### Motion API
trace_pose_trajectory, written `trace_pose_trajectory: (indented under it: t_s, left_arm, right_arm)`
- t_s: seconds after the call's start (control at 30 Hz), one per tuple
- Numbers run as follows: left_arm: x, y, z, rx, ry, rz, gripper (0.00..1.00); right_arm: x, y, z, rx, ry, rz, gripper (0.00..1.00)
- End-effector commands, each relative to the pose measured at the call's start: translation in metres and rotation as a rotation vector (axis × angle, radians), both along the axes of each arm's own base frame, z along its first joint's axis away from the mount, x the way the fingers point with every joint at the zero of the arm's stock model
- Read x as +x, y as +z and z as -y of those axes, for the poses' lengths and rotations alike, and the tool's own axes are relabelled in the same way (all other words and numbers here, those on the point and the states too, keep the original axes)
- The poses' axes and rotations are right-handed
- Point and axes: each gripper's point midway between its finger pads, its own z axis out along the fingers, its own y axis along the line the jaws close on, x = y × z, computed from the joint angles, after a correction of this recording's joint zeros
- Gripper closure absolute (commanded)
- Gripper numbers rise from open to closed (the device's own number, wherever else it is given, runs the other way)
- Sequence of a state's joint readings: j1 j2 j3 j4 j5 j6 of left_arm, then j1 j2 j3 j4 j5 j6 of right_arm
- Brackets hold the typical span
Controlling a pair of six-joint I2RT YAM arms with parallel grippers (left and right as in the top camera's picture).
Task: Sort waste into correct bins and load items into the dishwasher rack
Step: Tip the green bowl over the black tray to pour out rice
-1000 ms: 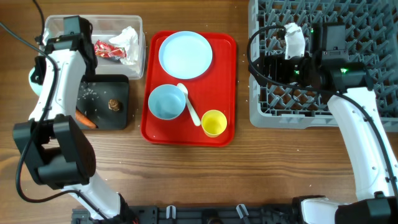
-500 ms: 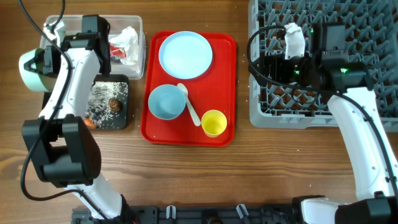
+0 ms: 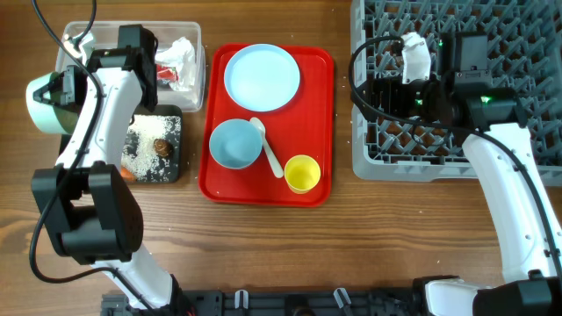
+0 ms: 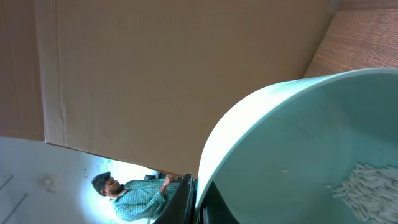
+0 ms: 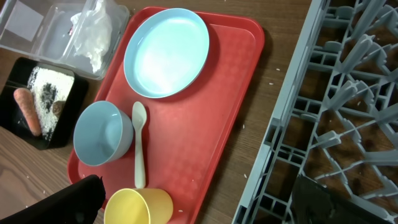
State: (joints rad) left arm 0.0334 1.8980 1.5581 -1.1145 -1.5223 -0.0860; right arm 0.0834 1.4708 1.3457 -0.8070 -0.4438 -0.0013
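Overhead, nearest row first: carrot (image 3: 128, 174), rice (image 3: 142, 145) and brown lump (image 3: 161, 147) are in the black tray (image 3: 172, 168). Yellow cup (image 3: 303, 173), white spoon (image 3: 269, 149) and light blue bowl (image 3: 234, 144) sit on the red tray (image 3: 320, 114), not yet loaded.

Mid: left pincer (image 4: 198, 202) is clamped on the rim of the pale green bowl (image 3: 42, 101), held tilted at the black tray's left edge. Left wrist view shows a clump of rice left inside, so I'd say tipping isn't finished.

Far: light blue plate (image 3: 261, 77) is on the red tray too. Napkin (image 3: 182, 54) and red wrapper (image 3: 165, 70) are in the clear tub (image 3: 200, 70). Dishwasher rack (image 3: 509, 26) holds no items; right pincer (image 5: 205, 196) hangs over its left part, fingers spread, holding nothing.

Estimate: waste nearly sorted, all five items left to rack.
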Motion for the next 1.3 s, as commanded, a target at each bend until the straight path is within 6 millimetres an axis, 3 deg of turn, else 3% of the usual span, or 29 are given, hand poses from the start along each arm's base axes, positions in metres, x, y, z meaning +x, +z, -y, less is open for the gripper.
trace_pose_trajectory:
  t_s: [0.0, 0.17, 0.3, 0.63, 0.8, 0.93, 1.03, 1.27]
  left_arm:
    - [-0.002, 0.009, 0.001, 0.041, 0.003, 0.004, 0.96]
    - [-0.001, 0.009, 0.003, 0.039, -0.004, 0.004, 0.96]
    - [0.009, 0.009, 0.024, 0.039, -0.062, 0.005, 0.96]
    - [-0.003, 0.007, -0.001, 0.028, 0.008, 0.033, 0.96]
    - [0.012, 0.006, 0.032, 0.021, -0.084, 0.033, 0.96]
    - [-0.005, -0.012, -0.007, -0.08, 0.017, 0.032, 0.96]
    - [-0.011, -0.006, -0.009, -0.047, 0.027, -0.008, 0.96]
    - [0.008, -0.001, 0.02, -0.017, -0.055, 0.033, 0.96]
  right_arm:
    - [0.006, 0.003, 0.002, -0.007, -0.009, 0.009, 0.0]
    - [0.006, 0.003, 0.002, -0.007, -0.009, 0.009, 0.0]
    - [0.006, 0.003, 0.002, -0.007, -0.01, 0.01, 0.0]
    - [0.006, 0.003, 0.002, -0.007, -0.009, 0.01, 0.0]
    - [0.01, 0.006, 0.002, -0.004, -0.011, 0.031, 0.0]
    - [0.009, 0.005, 0.002, -0.005, -0.01, 0.028, 0.0]
    - [0.009, 0.005, 0.002, -0.005, -0.01, 0.028, 0.0]
    - [0.009, 0.005, 0.002, -0.004, -0.01, 0.028, 0.0]
